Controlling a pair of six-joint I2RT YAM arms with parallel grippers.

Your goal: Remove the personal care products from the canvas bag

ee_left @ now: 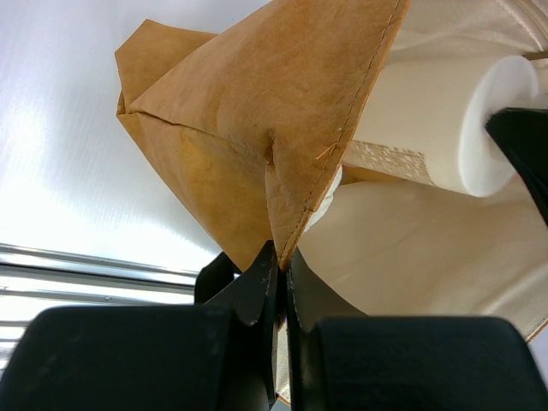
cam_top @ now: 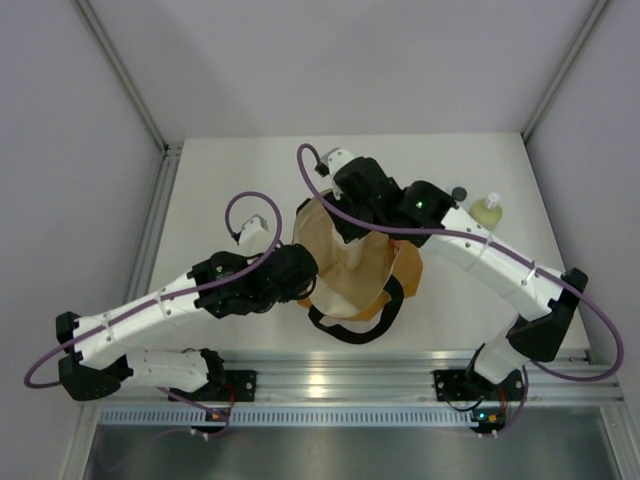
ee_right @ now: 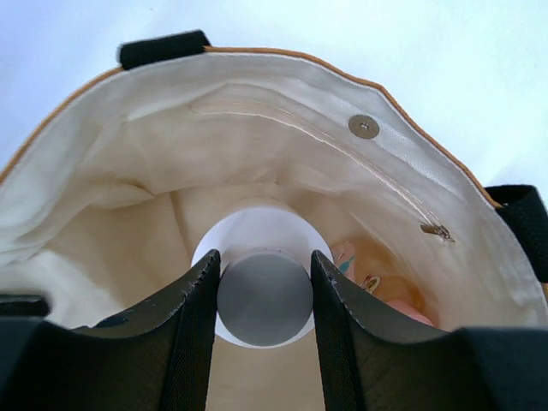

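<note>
Tan bag [cam_top: 345, 285] open, btl [ee_right: 265, 295] inside

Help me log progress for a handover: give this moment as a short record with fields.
left gripper: shut on the canvas bag at its rim
right gripper: inside the bag, shut on the top of the beige bottle
also in bag: orange bottle, mostly hidden beside the right finger
out on table: yellow-green bottle and dark-capped bottle, upright, right of the bag
stage: two products out, third gripped but not lifted clear
</note>
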